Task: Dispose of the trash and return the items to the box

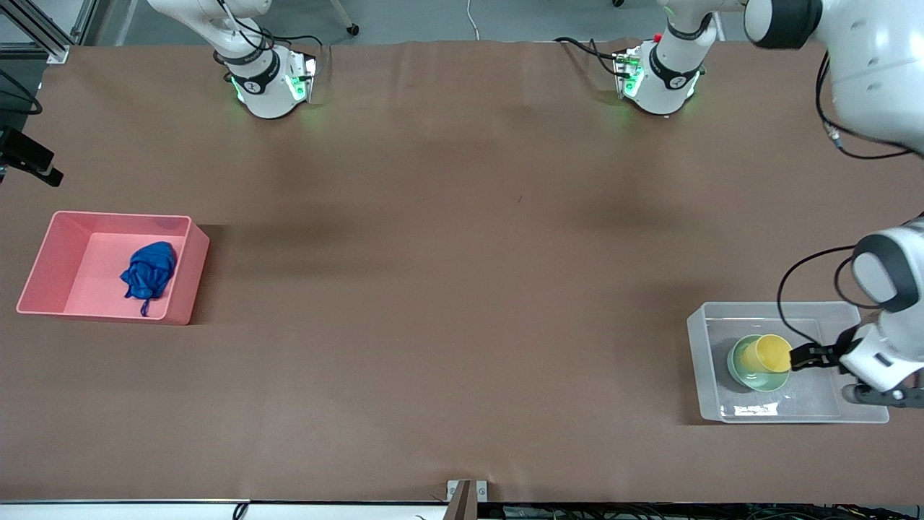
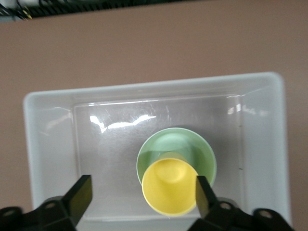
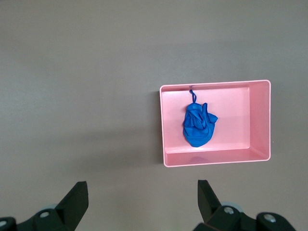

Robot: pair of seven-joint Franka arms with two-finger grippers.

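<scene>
Fingers spread on both grippers: your left gripper [image 1: 798,357] hangs over the yellow cup [image 1: 771,353], light, stiff and slippery, nested in the green bowl [image 1: 751,372] inside the clear box [image 1: 696,339], so pinch its rim, while the right gripper [image 3: 139,204] waits above the table near the pink bin [image 1: 43,278] holding the blue cloth [image 1: 150,270].

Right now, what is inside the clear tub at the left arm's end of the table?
The clear tub holds the mint-green bowl with the yellow cup sitting in it. The open left gripper hangs over them. The cup covers part of the bowl's inside.
</scene>
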